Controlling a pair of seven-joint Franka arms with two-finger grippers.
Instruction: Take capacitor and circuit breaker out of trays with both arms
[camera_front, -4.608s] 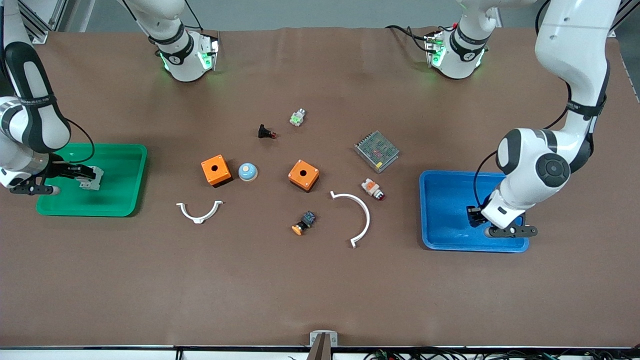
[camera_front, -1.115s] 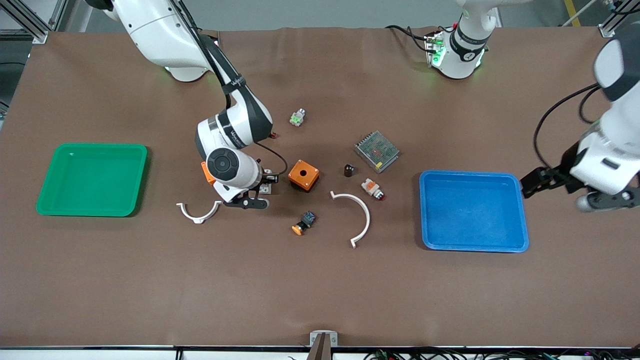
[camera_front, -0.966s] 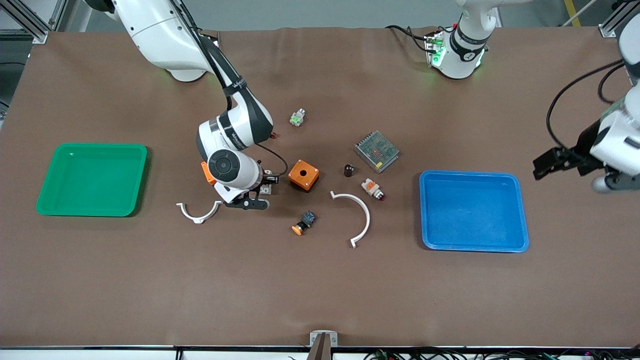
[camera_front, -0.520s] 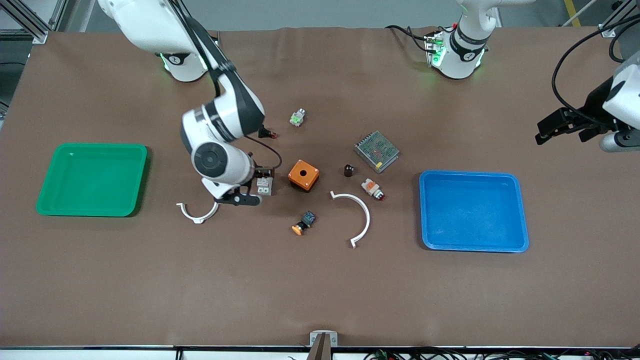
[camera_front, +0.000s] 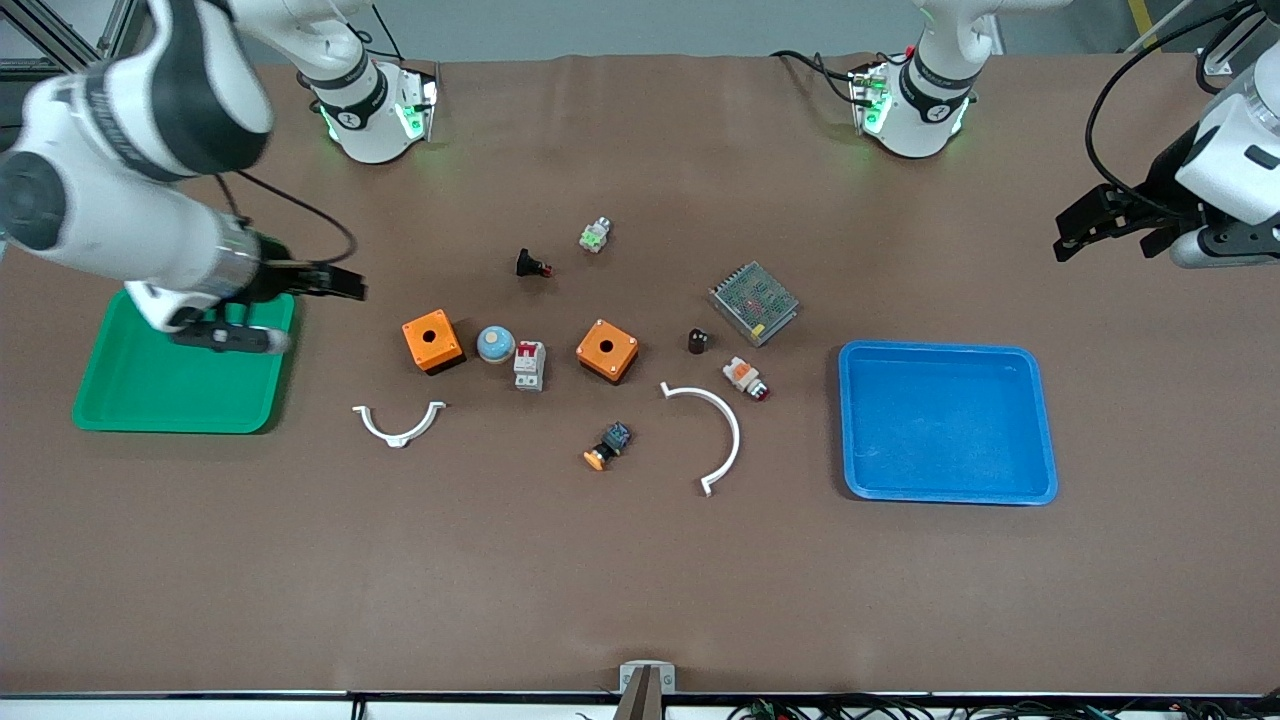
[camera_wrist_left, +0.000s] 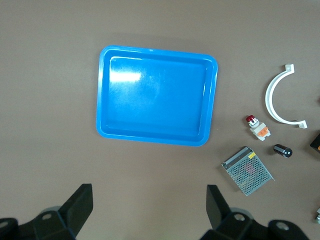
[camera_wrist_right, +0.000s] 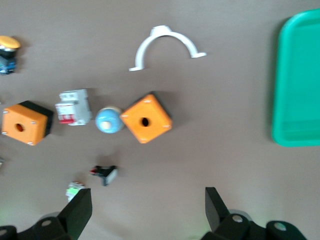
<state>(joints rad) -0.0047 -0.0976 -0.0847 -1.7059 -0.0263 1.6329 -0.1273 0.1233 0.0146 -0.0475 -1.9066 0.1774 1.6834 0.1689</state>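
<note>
Two parts out on the desk, both hands open.
Circuit breaker (camera_front: 529, 365) rigid, light: pinch flat sides; capacitor (camera_front: 698, 341) tiny, roll-prone.

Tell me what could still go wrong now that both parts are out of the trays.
1. The capacitor is a tiny cylinder on the bare table beside the metal power supply; a nudge might roll it.
2. The circuit breaker sits tight between the blue dome button and an orange box, so regrasping could bump them.
3. The right gripper, jaws open, hangs high over the bare table beside the green tray; moving low towards the tray might clip the rim.
</note>
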